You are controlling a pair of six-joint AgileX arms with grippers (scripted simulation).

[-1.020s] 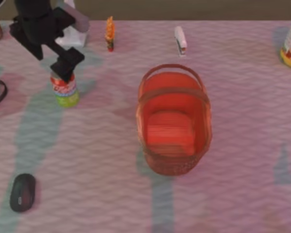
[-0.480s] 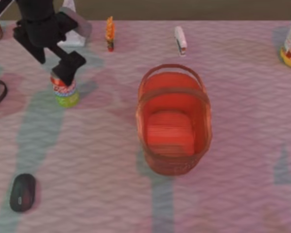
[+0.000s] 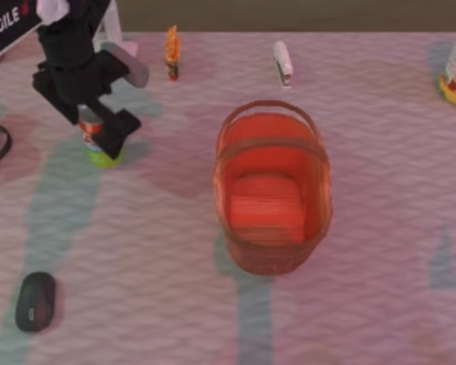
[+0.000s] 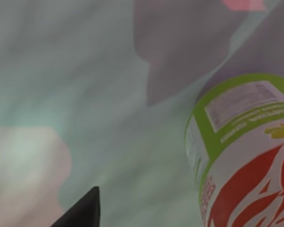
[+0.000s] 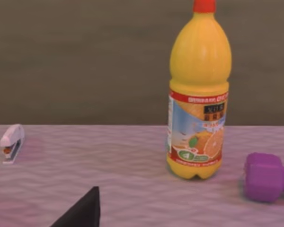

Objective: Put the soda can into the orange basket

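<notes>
Straddling the soda can (image 3: 99, 144), the left end effector (image 3: 100, 131) stands wide, not yet gripping.

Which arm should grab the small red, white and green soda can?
Left. The left gripper is right over the small red, white and green soda can at the table's left. The right arm is absent from the top view; its wrist camera faces the yellow juice bottle.
</notes>
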